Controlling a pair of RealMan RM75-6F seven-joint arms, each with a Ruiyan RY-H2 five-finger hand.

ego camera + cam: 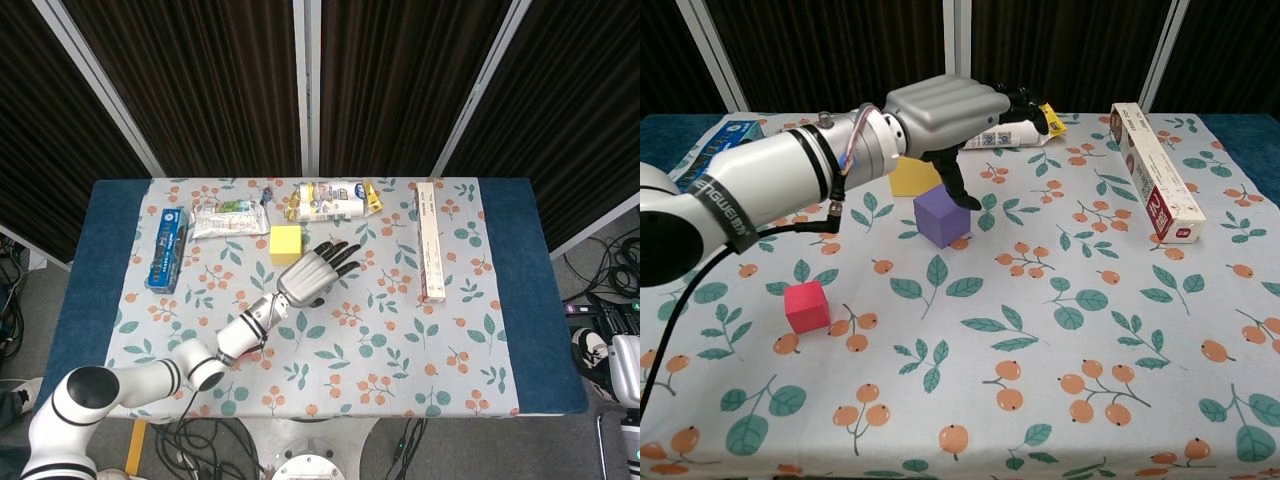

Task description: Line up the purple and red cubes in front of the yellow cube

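Observation:
The purple cube [942, 218] sits flat on the floral cloth, just in front and slightly right of the yellow cube [910, 180]. My left hand [950, 110] hovers above and behind it, fingers spread and holding nothing, its thumb hanging down close to the cube's back edge. The red cube [807, 306] stands alone nearer the front left. In the head view, the left hand [315, 272] covers the purple cube and the forearm hides the red one; the yellow cube [286, 241] shows beside the fingers. The right hand is seen at the right edge of the head view.
A long white and red box [1155, 170] lies along the right side. Snack packets [330, 200] and a wrapped pack [228, 217] line the back edge. A blue box [167, 248] lies at the far left.

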